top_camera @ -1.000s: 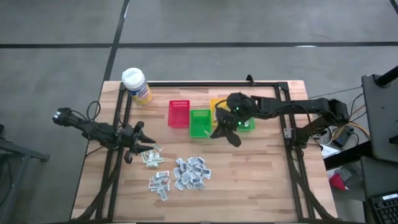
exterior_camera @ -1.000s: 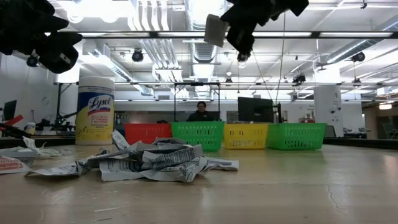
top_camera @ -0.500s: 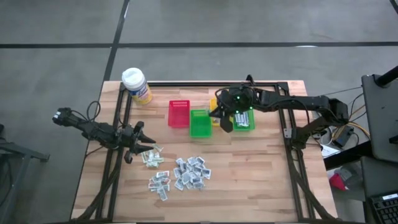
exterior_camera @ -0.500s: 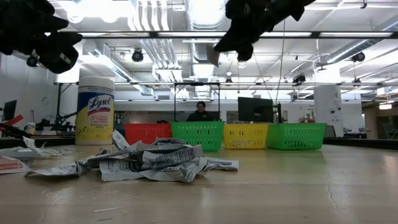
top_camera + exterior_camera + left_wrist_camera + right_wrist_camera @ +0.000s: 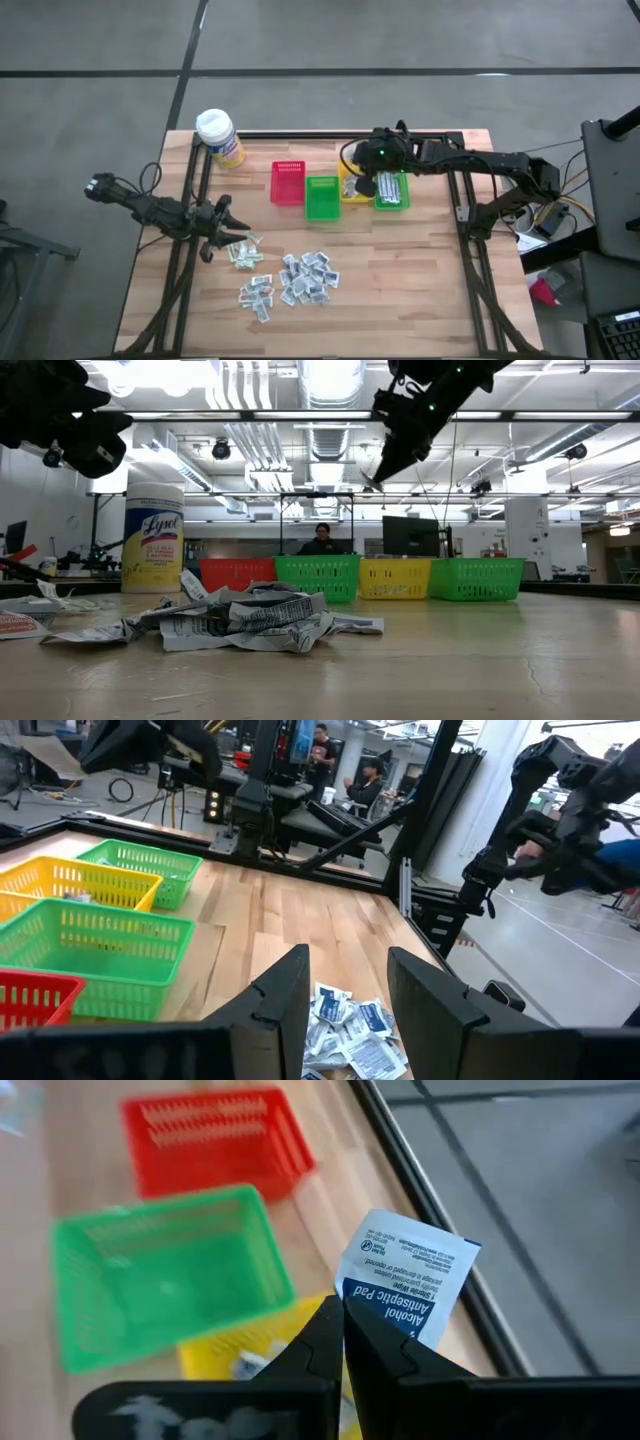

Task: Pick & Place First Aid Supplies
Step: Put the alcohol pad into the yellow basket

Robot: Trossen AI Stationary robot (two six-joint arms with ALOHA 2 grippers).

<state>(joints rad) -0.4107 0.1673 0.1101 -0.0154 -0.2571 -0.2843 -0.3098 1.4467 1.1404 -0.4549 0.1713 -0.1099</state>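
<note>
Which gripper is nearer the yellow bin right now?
Right. The right gripper, shut on an alcohol pad, hangs above the yellow bin. The left gripper waits open across the table beside the packet pile.

First aid supplies [image 5: 300,277] — small flat packets, white with blue print or pale greenish, lying loose and overlapping in clusters on the bench's near half; a few pale green sachets [image 5: 244,254] sit slightly apart at the heap's left edge; one white-and-blue packet [image 5: 408,1275] marked "Alcohol Antiseptic Pad" is pinched by an edge in the right gripper [image 5: 345,1338], held aloft above the coloured bins — tilted, print facing out.
</note>
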